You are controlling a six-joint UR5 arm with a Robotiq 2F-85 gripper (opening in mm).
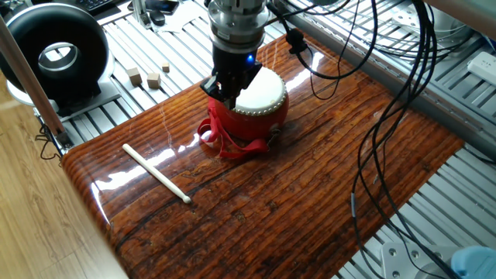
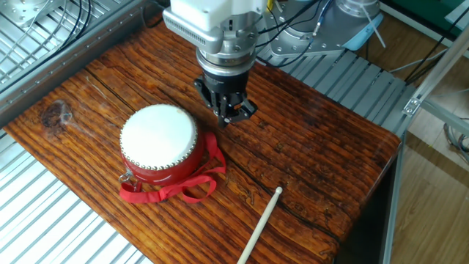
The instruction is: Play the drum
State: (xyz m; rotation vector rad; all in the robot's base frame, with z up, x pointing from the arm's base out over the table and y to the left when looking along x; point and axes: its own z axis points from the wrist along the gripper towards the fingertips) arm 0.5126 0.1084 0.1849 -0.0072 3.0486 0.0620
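One fixed view: your gripper point(image 1: 223, 91) hangs over the near edge of the drum point(image 1: 252, 102), which sits on the wooden tabletop point(image 1: 310, 178) with its red ribbons trailing in front. A wooden stick point(image 1: 155, 173) lies well apart from the drum, toward the table's corner, untouched. From this side you cannot tell how the jaws stand.

The other fixed view: here the gripper point(image 2: 229, 117) sits just beside the drum point(image 2: 160, 143), off its white skin and above the bare wood, fingers drawn close together and holding nothing. The stick point(image 2: 262, 220) lies beyond the drum's ribbons, near the table edge.

By the look of it, you are between approaches. No stick is in hand, so your next move calls either for fetching it or for lowering the narrowed fingertips squarely onto the skin.
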